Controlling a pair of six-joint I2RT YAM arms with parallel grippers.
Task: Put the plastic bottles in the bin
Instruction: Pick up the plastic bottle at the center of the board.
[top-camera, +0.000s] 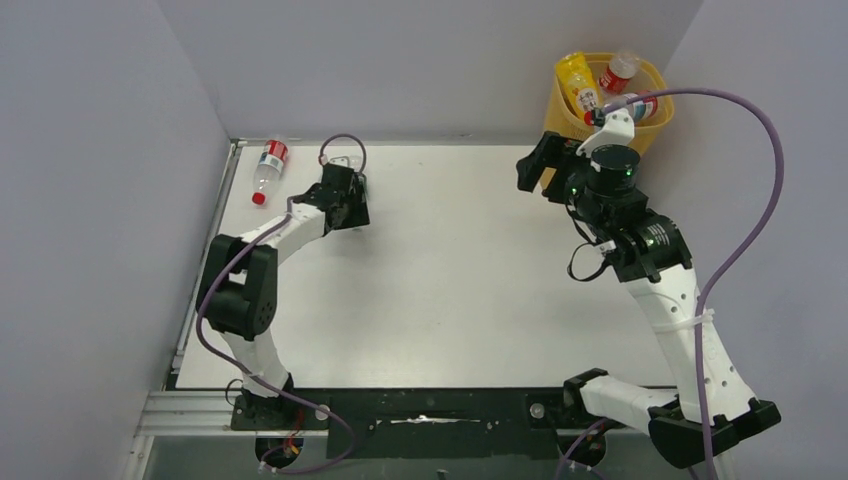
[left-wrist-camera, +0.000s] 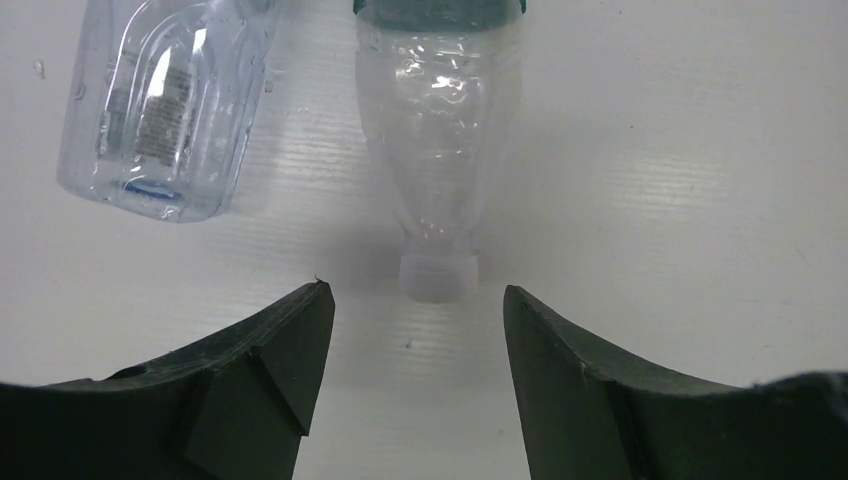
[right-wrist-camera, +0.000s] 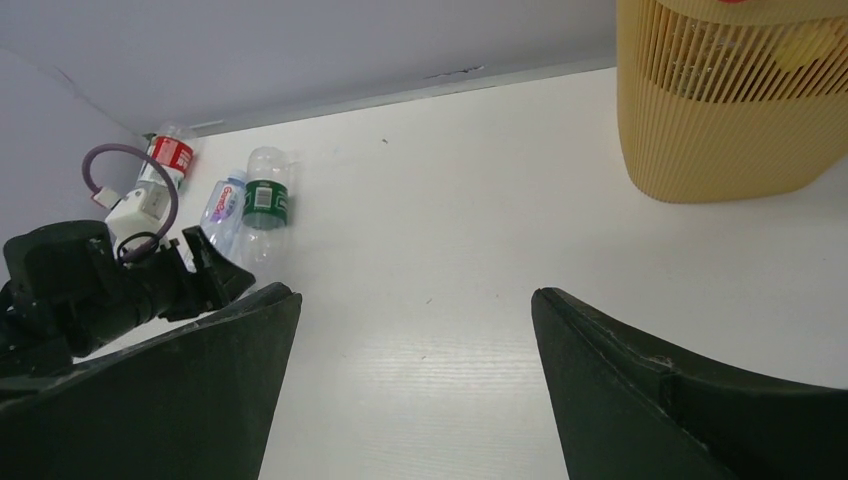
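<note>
A clear plastic bottle with a green label (left-wrist-camera: 440, 140) lies on the white table, its white cap (left-wrist-camera: 438, 277) just at the mouth of my open left gripper (left-wrist-camera: 415, 300), untouched. A second clear bottle with a blue label (left-wrist-camera: 165, 110) lies to its left. In the top view the left gripper (top-camera: 347, 190) covers both, and a red-labelled bottle (top-camera: 268, 168) lies by the left wall. The yellow bin (top-camera: 640, 135) at the back right holds several bottles, one of them yellow (top-camera: 578, 82). My right gripper (top-camera: 533, 163) hangs open and empty beside the bin (right-wrist-camera: 720, 120).
The right wrist view shows the three loose bottles in a row by the back wall: red label (right-wrist-camera: 170, 155), blue label (right-wrist-camera: 224, 205), green label (right-wrist-camera: 267, 195). Grey walls close in the left, back and right of the table (top-camera: 450, 280). Purple cables trail from both arms.
</note>
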